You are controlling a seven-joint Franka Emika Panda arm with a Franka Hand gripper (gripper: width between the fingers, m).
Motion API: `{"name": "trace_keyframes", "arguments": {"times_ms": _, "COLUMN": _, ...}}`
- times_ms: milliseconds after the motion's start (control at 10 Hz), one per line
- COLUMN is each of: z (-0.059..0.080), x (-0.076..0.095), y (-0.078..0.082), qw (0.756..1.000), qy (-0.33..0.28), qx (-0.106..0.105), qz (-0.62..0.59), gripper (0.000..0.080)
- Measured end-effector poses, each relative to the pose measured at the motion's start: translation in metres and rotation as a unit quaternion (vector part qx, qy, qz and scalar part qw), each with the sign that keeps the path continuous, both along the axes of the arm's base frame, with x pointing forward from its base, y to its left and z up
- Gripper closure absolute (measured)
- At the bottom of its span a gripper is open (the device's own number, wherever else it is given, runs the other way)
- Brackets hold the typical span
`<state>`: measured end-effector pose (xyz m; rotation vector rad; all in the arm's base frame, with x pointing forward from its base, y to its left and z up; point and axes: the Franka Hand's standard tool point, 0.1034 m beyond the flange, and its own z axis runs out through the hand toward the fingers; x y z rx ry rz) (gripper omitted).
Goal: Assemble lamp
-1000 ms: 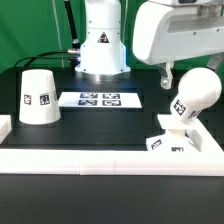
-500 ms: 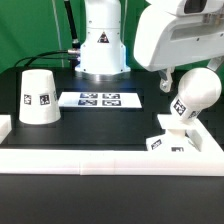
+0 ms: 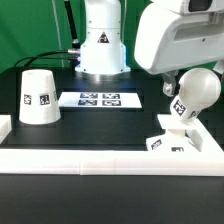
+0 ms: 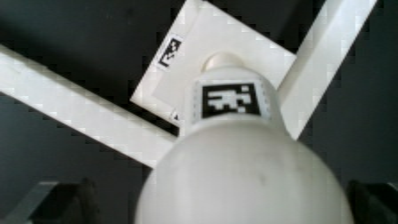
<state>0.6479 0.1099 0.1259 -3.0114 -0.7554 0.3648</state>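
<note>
The ball-shaped bulb (image 3: 198,90) stands with its neck in the blocky square base (image 3: 169,137) at the exterior view's right, leaning slightly. My gripper (image 3: 178,84) hangs just over the bulb, open, with one dark finger (image 3: 168,82) beside the ball. In the wrist view the bulb (image 4: 231,150) fills the space between my fingers (image 4: 50,200), which stand apart from it on either side, and the base (image 4: 214,60) lies beyond it. The cone shade (image 3: 38,97) stands alone at the exterior view's left.
The marker board (image 3: 100,99) lies flat in front of the robot's pedestal (image 3: 102,45). A raised white rail (image 3: 110,156) borders the front and sides of the black table.
My gripper has shifted a little at the same height over the bulb. The bulb, base and shade have not moved.
</note>
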Motion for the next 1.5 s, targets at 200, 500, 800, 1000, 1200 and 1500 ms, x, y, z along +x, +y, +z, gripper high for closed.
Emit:
{"name": "trace_keyframes", "arguments": {"times_ms": 200, "z": -0.003, "x": 0.000, "y": 0.003, "qw": 1.000, "qy": 0.002, "qx": -0.001, "qz": -0.002, "gripper": 0.0101}}
{"name": "trace_keyframes", "arguments": {"times_ms": 500, "z": -0.004, "x": 0.000, "y": 0.000, "qw": 1.000, "qy": 0.004, "qx": -0.002, "qz": -0.003, "gripper": 0.0222}}
{"name": "trace_keyframes", "arguments": {"times_ms": 800, "z": -0.003, "x": -0.001, "y": -0.005, "qw": 1.000, "qy": 0.001, "qx": -0.001, "qz": -0.004, "gripper": 0.0222}}
{"name": "trace_keyframes", "arguments": {"times_ms": 1000, "z": 0.001, "x": -0.002, "y": -0.009, "qw": 1.000, "qy": -0.019, "qx": 0.005, "qz": 0.001, "gripper": 0.0222}}
{"name": "trace_keyframes", "arguments": {"times_ms": 1200, "z": 0.002, "x": -0.011, "y": -0.015, "qw": 0.999, "qy": -0.050, "qx": 0.014, "qz": 0.015, "gripper": 0.0220}}
{"name": "trace_keyframes", "arguments": {"times_ms": 1500, "z": -0.001, "x": -0.011, "y": -0.014, "qw": 0.999, "qy": -0.046, "qx": 0.013, "qz": 0.015, "gripper": 0.0220}}
